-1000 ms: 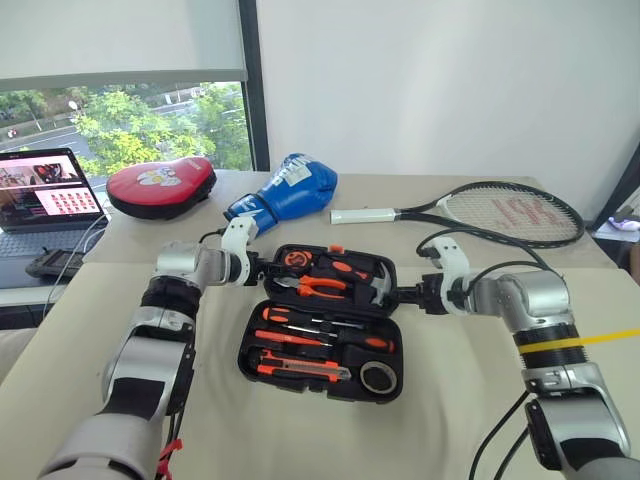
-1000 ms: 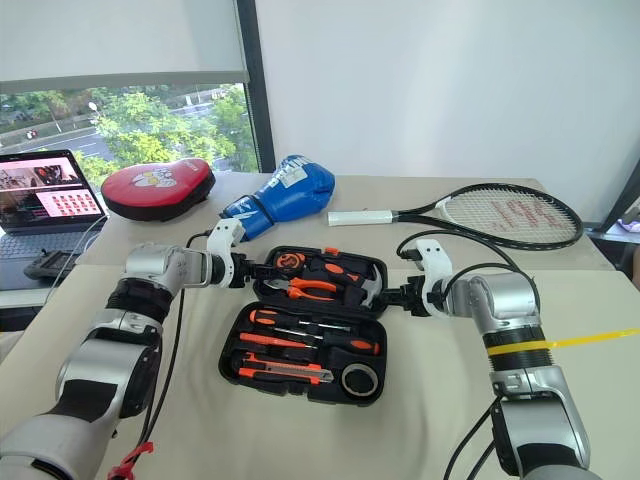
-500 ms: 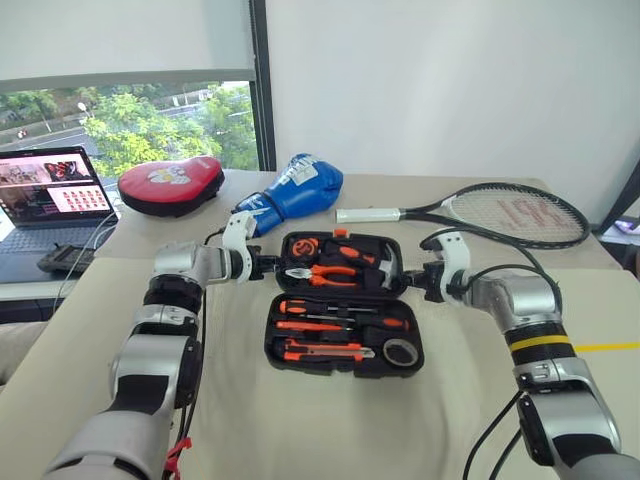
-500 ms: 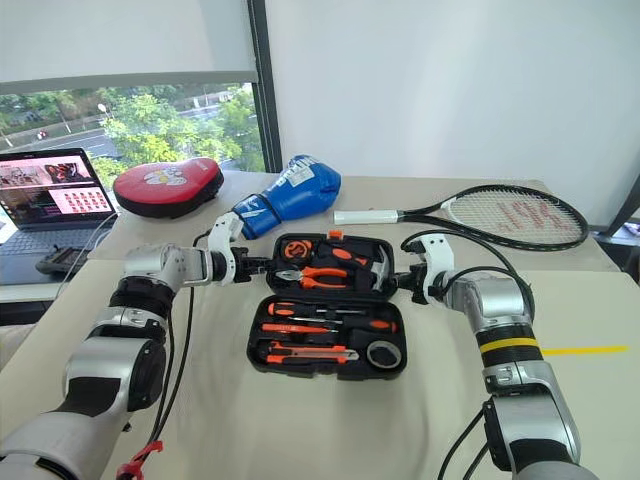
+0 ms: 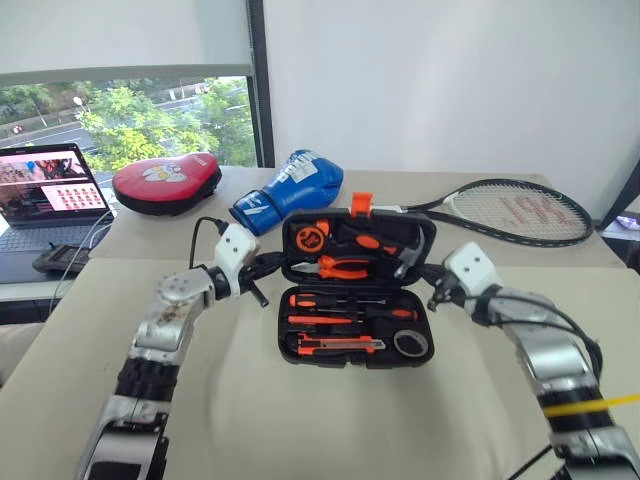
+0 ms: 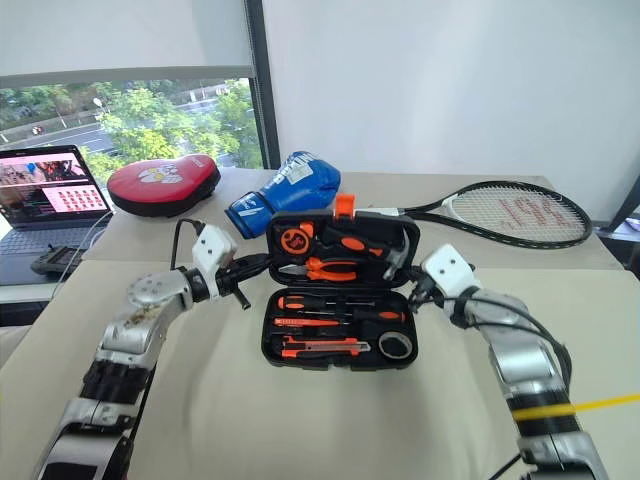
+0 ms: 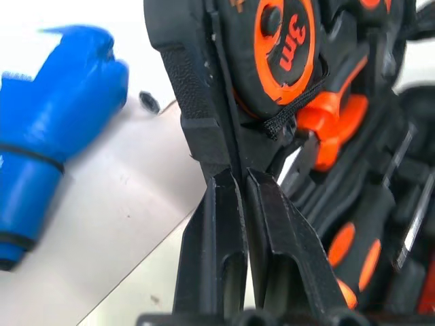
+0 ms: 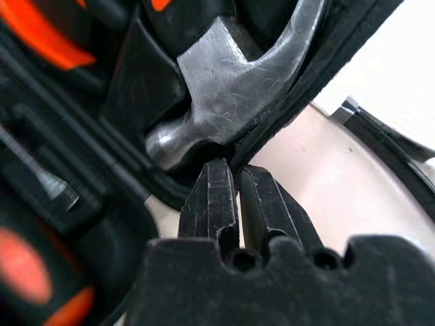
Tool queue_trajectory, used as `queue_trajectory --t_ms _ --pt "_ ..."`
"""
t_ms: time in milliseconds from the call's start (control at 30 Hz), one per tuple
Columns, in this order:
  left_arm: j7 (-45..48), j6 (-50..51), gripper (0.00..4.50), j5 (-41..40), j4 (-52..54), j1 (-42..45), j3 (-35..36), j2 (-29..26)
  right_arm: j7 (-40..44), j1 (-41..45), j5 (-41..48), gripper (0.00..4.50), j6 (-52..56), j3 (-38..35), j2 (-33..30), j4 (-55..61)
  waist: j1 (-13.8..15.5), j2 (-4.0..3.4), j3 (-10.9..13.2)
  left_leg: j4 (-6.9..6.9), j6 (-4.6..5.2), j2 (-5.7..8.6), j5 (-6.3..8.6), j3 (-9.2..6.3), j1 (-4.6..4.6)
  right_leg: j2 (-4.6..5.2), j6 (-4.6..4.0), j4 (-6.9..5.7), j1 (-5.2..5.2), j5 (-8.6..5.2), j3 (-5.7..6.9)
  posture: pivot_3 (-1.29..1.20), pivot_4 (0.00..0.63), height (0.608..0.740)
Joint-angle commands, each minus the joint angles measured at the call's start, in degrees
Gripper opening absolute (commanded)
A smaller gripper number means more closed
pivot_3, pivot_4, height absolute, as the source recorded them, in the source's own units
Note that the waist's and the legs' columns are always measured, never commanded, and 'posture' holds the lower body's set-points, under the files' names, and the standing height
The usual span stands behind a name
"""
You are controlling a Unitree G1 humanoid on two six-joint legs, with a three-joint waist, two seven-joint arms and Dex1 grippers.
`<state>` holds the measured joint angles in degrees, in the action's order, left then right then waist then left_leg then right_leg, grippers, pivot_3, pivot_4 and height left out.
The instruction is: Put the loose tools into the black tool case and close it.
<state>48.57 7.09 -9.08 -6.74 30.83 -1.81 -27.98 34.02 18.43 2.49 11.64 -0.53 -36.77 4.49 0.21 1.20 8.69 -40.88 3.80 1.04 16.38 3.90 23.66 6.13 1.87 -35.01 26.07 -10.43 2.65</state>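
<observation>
Black plastic clamshell tool case (image 5: 357,322) w/ lid half raised, a gripper at each lid side.
Case sits mid cream-cloth table (image 5: 300,420); screwdrivers, knife, dark tape roll (image 5: 405,343) slotted in base. Left gripper (image 7: 242,178) fingers together, pinched on lid's left rim; right gripper (image 8: 234,173) fingers together at lid's right rim by steel hammer head (image 8: 238,88). Blue boxing glove (image 5: 289,190) behind case.

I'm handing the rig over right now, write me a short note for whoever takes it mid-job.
Left gripper: shut on the left rim of the tool case lid.
Right gripper: shut at the lid's right rim, by the hammer.
Done: screwdrivers, utility knife and tape roll sit in the tool case base; the lid stands partly raised.
Left: fold the lid down and close the orange latch.
</observation>
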Motion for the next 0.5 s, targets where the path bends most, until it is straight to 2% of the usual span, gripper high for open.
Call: queue_trajectory --t_ms 33,67,133,167,233,267,333,400,433,500 --pt "4.1 -5.3 0.04 0.4 6.4 -2.1 -2.9 -1.8 1.7 -8.3 -2.0 0.0 -3.4 -0.3 -3.1 15.2 0.3 0.0 0.0 -0.06 0.02 0.01 -0.01 0.01 -0.04 0.02 -0.01 0.02 -0.02 0.0 -0.04 0.0 0.15 0.74" --pt "5.6 -3.6 0.04 -0.6 7.2 -3.7 -2.3 -3.5 1.8 -12.5 -4.1 0.0 -3.8 -1.7 -5.1 18.1 0.4 -0.01 0.0 -0.07 0.06 0.02 -0.04 0.04 -0.11 0.05 -0.01 0.02 -0.06 0.0 -0.08 0.0 0.15 0.74" --pt "9.6 -4.3 0.0 -2.1 8.5 -7.1 -1.2 -7.3 2.1 -18.6 -4.3 0.81 -2.9 -5.3 -7.0 22.2 0.5 -0.02 0.0 -0.03 0.08 -0.01 -0.03 0.03 -0.43 0.04 -0.03 -0.03 -0.35 -0.01 -0.14 0.0 0.15 0.74" --pt "10.4 -5.2 0.0 -2.4 8.8 -8.5 -0.6 -8.7 2.1 -21.0 -5.5 1.0 -4.7 -6.5 -8.3 22.9 0.4 -0.02 0.0 0.07 0.09 -0.04 -0.02 0.03 -0.62 0.04 -0.04 0.02 -0.53 -0.02 -0.15 0.0 0.15 0.74" --pt "10.7 -8.2 0.71 -1.9 8.9 -10.4 0.3 -10.4 1.5 -24.0 -6.3 1.76 -6.0 -8.5 -9.1 24.2 0.2 -0.03 0.0 0.12 0.22 -0.09 0.08 0.05 -1.16 0.03 -0.08 0.05 -1.05 -0.09 -0.19 0.0 0.15 0.74" --pt "10.9 -7.6 0.9 -2.3 8.9 -11.3 1.0 -11.3 2.1 -26.6 -7.3 2.0 -7.0 -9.2 -10.1 24.4 0.1 -0.03 0.0 0.14 0.37 -0.1 0.23 0.09 -1.3 0.06 -0.08 0.05 -1.14 -0.1 -0.27 0.0 0.15 0.74" --pt "12.2 -5.6 1.74 -3.5 8.3 -12.9 2.4 -13.4 4.8 -32.3 -7.7 2.84 -5.6 -11.1 -11.8 26.1 0.3 -0.04 0.0 0.07 0.82 -0.08 0.49 0.14 -1.39 0.12 -0.07 0.02 -1.23 -0.11 -0.35 0.0 0.15 0.74" --pt "13.7 -2.0 2.46 -5.4 7.5 -13.9 3.9 -15.2 8.0 -38.3 -7.5 3.41 -2.6 -13.6 -13.5 28.8 0.7 0.0 0.1 0.0 0.82 -0.12 0.48 0.12 -1.41 0.1 -0.08 0.0 -1.25 -0.11 -0.32 0.0 0.15 0.74" --pt "14.7 -0.9 2.8 -6.0 7.0 -14.7 4.3 -16.3 9.2 -40.4 -3.7 3.43 2.0 -15.9 -12.7 31.8 1.0 0.01 0.1 -0.02 0.81 -0.12 0.46 0.07 -1.38 0.11 -0.08 -0.01 -1.26 -0.11 -0.28 0.0 0.15 0.74" --pt "15.4 3.2 2.84 -8.3 6.6 -15.3 5.5 -17.3 10.4 -42.0 3.2 3.27 9.3 -19.5 -10.8 36.7 1.0 0.0 0.1 -0.03 0.79 -0.14 0.45 0.04 -1.37 0.12 -0.09 0.0 -1.25 -0.11 -0.28 0.0 0.15 0.74"
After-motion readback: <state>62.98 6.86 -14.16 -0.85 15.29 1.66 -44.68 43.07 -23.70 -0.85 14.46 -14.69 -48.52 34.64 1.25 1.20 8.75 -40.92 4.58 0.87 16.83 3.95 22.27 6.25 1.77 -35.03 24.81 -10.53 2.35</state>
